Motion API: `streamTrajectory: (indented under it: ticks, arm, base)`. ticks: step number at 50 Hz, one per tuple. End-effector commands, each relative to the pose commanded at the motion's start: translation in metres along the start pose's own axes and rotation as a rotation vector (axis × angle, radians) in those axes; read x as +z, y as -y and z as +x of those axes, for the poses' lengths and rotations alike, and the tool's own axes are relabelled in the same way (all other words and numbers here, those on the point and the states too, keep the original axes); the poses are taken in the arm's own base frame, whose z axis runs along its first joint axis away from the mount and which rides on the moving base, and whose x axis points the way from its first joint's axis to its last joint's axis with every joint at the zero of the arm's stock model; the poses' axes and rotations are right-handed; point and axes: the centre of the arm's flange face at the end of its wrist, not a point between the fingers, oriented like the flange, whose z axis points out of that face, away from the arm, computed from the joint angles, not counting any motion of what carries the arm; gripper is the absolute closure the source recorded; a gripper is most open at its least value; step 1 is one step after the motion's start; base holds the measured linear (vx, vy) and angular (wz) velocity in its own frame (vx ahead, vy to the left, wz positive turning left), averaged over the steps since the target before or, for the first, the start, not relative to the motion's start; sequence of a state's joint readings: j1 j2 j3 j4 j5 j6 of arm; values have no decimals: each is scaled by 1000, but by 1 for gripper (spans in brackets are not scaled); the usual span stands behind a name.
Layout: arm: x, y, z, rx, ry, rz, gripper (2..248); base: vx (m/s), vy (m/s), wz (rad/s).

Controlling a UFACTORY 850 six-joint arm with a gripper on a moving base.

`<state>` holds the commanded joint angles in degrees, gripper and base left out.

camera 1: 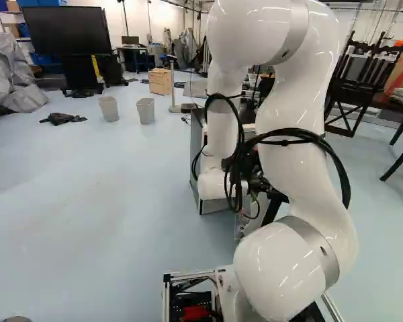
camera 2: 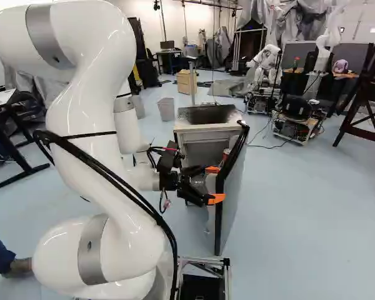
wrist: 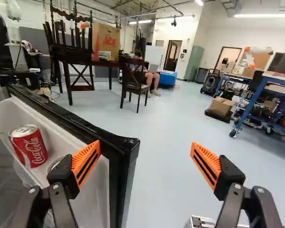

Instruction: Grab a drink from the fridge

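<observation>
Workshop, pale blue floor (camera 2: 300,200); fridge (camera 2: 206,128) at center, door (camera 2: 236,187) open. Red soda can (wrist: 29,147), roughly upright inside door, beyond far finger. Gripper (wrist: 146,156) spread wide, empty; likely needs shift far, toward can.

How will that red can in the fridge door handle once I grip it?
The red can looks smooth and round, so it may turn in a loose grip. Its metal body would probably dent if squeezed hard.
</observation>
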<state>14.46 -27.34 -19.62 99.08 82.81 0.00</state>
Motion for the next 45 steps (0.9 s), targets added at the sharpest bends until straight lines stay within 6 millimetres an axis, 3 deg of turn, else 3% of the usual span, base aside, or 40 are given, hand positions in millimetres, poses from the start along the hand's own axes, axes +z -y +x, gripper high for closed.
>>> streamTrajectory:
  ticks: [45]
  arm:
    - [68,11,12,89,36,-246,3]
  base:
    - [0,0,0]
